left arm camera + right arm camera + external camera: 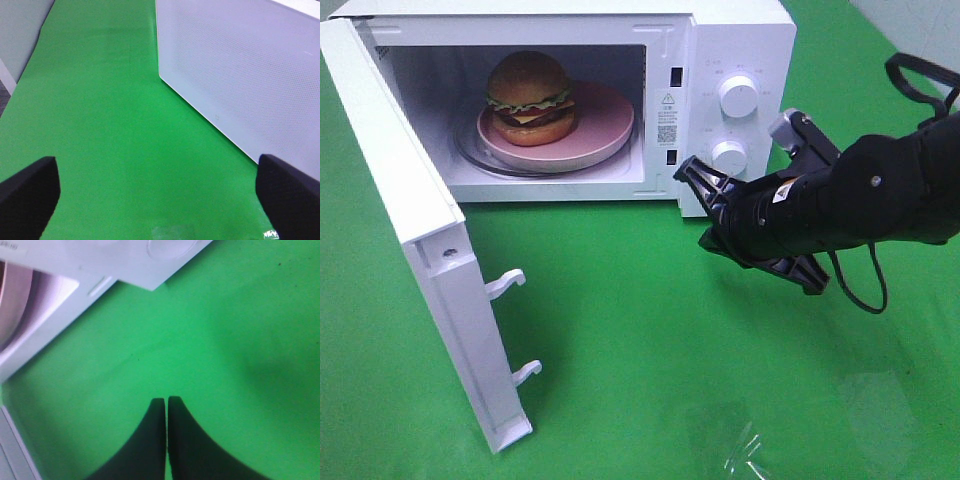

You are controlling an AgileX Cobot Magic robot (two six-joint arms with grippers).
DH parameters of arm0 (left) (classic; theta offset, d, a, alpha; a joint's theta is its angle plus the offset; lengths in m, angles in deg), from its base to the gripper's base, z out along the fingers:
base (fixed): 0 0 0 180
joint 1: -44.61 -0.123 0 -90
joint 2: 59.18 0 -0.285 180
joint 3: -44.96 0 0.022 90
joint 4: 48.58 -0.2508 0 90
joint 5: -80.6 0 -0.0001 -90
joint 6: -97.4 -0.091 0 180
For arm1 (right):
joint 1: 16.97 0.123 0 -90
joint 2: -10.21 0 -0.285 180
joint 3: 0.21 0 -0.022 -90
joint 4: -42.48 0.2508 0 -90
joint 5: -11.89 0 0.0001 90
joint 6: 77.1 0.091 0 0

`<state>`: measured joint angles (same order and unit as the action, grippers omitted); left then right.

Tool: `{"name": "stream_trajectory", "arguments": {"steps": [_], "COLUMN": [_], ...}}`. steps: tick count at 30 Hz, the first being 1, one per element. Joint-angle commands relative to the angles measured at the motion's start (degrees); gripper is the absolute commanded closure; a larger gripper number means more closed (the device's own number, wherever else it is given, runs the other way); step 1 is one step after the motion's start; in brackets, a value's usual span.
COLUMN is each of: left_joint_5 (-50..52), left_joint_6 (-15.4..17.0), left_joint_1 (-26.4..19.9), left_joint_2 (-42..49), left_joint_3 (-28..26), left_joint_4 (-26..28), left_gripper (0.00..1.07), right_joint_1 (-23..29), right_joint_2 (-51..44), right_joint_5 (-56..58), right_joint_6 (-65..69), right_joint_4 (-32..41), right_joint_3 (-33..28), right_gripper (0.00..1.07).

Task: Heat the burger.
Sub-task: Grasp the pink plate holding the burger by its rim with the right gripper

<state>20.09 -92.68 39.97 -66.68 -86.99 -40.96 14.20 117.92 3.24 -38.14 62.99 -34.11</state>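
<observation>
1. Far left first: the left gripper (160, 200) only turns up in its own wrist cam. Its two black fingers (27, 195) are spread really wide, with nothing between them but the green cloth (110, 125). A white dotted panel (240, 75) stands near it. I can't tell which part of the oven that is.
2. In the overhead view, the microwave door (420, 250) hangs wide open at about 9 o'clock. Two white latch hooks (505, 282) poke out of its edge.
3. The burger (529, 97) is inside the microwave (740, 30), roughly 11 o'clock in the overhead view. It sits on the pink plate (605, 125), off toward the plate's 10 o'clock side. The plate rests on the glass turntable (470, 155).
4. Next over is the control panel with two white dials, the upper knob (736, 95) and the lower knob (728, 155).
5. The right gripper (685, 172) has its fingers (150, 440) pinched tight together, holding nothing. The tip is at about 6 to 7 o'clock from the lower knob, right by the oven front. Can't tell if it's touching. Its arm runs off toward 3 o'clock.
</observation>
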Motion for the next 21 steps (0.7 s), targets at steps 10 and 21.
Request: {"name": "stream_trajectory", "arguments": {"steps": [10, 21], "left_joint_5": [0.7, 0.7], "left_joint_6": [0.3, 0.3], "left_joint_1": [-0.2, -0.2], "left_joint_2": [1.1, 1.1], "left_joint_3": [0.2, 0.2], "left_joint_4": [0.1, 0.1], "left_gripper": [0.07, 0.07], "right_joint_1": [-0.3, -0.3], "right_joint_2": [-5.5, -6.5], "right_joint_5": [23.4, 43.3], "right_joint_6": [-16.5, -39.3], "right_joint_4": [-11.8, -14.2], "right_joint_3": [2.8, 10.4], "right_gripper": [1.06, 1.04]}}
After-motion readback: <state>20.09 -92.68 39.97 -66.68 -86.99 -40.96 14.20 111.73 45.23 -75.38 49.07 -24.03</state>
